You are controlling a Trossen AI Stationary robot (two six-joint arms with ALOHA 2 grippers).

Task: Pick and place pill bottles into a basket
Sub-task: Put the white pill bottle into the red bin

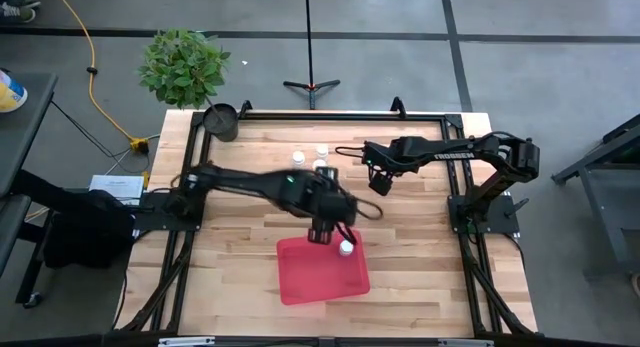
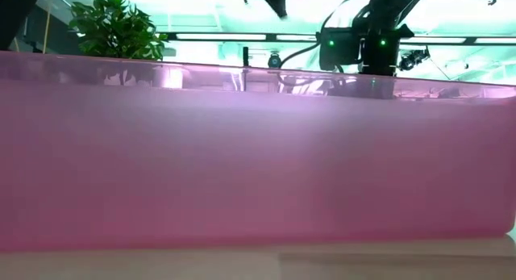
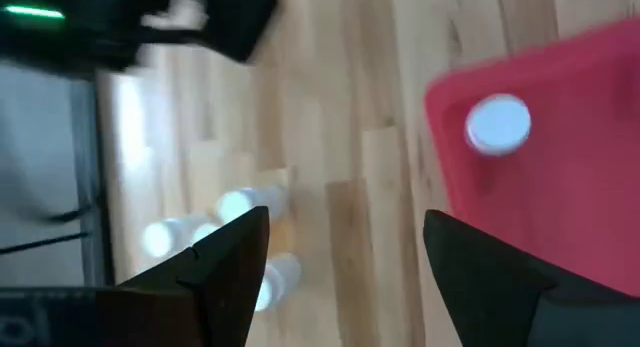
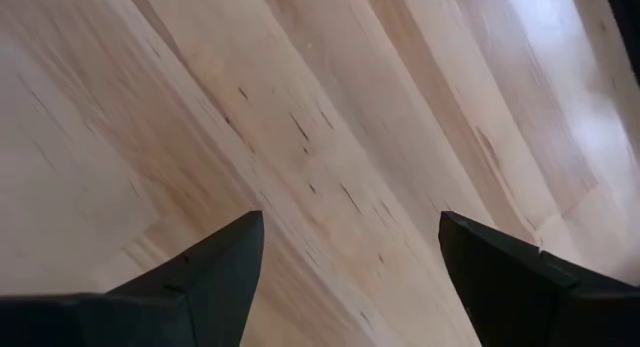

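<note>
The red basket lies on the table near its front middle; its wall fills the low view. One pill bottle with a white cap stands in the basket's far right corner and also shows in the left wrist view. Four more white-capped bottles stand together on the wood farther back, blurred in the left wrist view. My left gripper hangs open and empty over the basket's far edge, beside the bottle in it. My right gripper is open and empty above bare wood, to the right of the four bottles.
A small black pot with a green plant stands at the table's far left corner. A black frame runs round the table's edges. Bare wood lies to the right of the basket.
</note>
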